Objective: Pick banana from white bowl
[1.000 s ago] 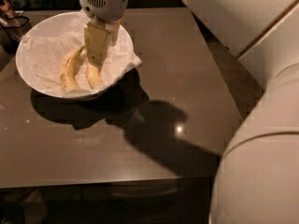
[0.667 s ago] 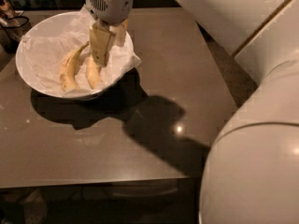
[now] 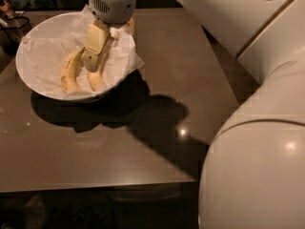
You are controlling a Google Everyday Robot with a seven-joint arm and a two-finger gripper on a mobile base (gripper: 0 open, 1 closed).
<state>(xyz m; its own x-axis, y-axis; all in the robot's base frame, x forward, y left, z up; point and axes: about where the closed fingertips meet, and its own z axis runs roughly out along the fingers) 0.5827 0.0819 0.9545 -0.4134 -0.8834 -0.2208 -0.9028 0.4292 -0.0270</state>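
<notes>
Two yellow bits are sitting in the big round white bowl (image 3: 20, 63) at the far left of the dark brown table (image 3: 71, 161): a long curved yellow banana (image 3: 68, 73) and a second one just beside it, partly hidden by the gripper, both on the crumpled white paper lining (image 3: 47, 44). The beige two-finger gripper (image 3: 91, 61) hangs down over the bowl from its grey wrist, its tip right between those two pieces but still well above them. Honestly I can't tell if it's spread or clamped on anything, since it just reads as one block from here. Compared with a second ago, the tip has dropped a little lower and leaned over to the left, from above the second banana toward the gap. The big white robot arm (image 3: 257, 166) has also swung further into the lower right of the view. Neither yellow piece has budged, so I'd say the grab isn't done yet: it's lining up or just about to close, and both bananas are still fully in the bowl.
</notes>
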